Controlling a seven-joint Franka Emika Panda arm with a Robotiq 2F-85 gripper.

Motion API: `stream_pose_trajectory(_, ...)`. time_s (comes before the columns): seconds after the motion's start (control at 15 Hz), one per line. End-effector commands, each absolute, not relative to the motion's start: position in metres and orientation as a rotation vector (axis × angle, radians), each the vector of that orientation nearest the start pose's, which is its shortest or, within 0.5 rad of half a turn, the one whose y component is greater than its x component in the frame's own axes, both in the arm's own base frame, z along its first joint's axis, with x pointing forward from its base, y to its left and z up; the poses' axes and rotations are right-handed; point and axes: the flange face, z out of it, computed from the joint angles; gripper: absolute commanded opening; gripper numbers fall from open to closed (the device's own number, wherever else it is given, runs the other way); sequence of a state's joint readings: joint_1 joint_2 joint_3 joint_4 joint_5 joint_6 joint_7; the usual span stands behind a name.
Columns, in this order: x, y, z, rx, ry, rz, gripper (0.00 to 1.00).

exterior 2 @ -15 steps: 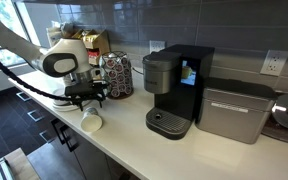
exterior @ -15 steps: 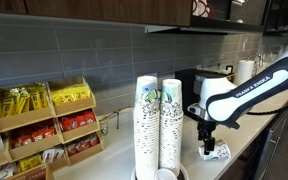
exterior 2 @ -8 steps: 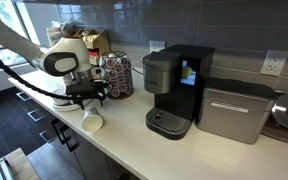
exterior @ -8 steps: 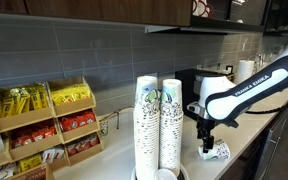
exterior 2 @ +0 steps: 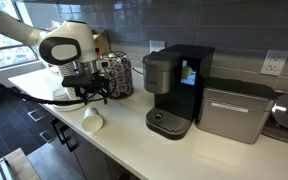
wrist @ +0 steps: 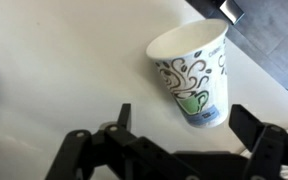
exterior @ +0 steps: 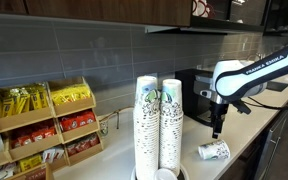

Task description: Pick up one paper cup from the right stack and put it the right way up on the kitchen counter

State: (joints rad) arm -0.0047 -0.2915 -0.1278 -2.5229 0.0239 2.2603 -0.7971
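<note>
A single paper cup [exterior: 214, 151] lies on its side on the cream-white kitchen counter [exterior: 246, 140]. It also shows in an exterior view [exterior 2: 91, 119] and in the wrist view [wrist: 194, 72], with its green logo up. My gripper [exterior: 218, 130] hangs above the cup, open and empty, apart from it; it shows too in an exterior view [exterior 2: 92, 97] and in the wrist view [wrist: 184, 118]. Two tall columns of nested cups stand side by side; the right stack [exterior: 170, 125] is next to its twin [exterior: 147, 127].
A black coffee machine [exterior 2: 179, 88] and a steel appliance [exterior 2: 231, 113] stand on the counter. Wooden snack racks [exterior: 46, 125] sit by the grey tiled wall. The counter's front edge [exterior 2: 94, 143] drops to dark cabinets.
My gripper has risen; the cup still lies on its side on the counter. The arm has swung upward and away from the stacks.
</note>
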Motion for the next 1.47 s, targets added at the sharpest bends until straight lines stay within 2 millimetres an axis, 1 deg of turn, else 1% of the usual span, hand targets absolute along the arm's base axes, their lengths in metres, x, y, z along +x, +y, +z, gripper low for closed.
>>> stream_pose_trajectory(0.0,0.409,-0.087,0.393,-2.906,-0.728,-0.024,1.00)
stream_pose_trajectory(0.13,0.400,-0.103,0.392,-2.878,-0.585,-0.011,1.00)
stream_pose_trajectory(0.27,0.392,-0.115,0.385,-2.835,-0.455,0.002,1.00)
stream_pose_trajectory(0.53,0.379,-0.130,0.368,-2.715,-0.237,-0.024,1.00)
stream_pose_trajectory(0.73,0.373,-0.132,0.353,-2.635,-0.122,-0.055,1.00)
stream_pose_trajectory(1.0,0.367,-0.131,0.336,-2.549,-0.016,-0.071,1.00)
stream_pose_trajectory(1.4,0.366,-0.129,0.323,-2.461,0.081,-0.102,1.00)
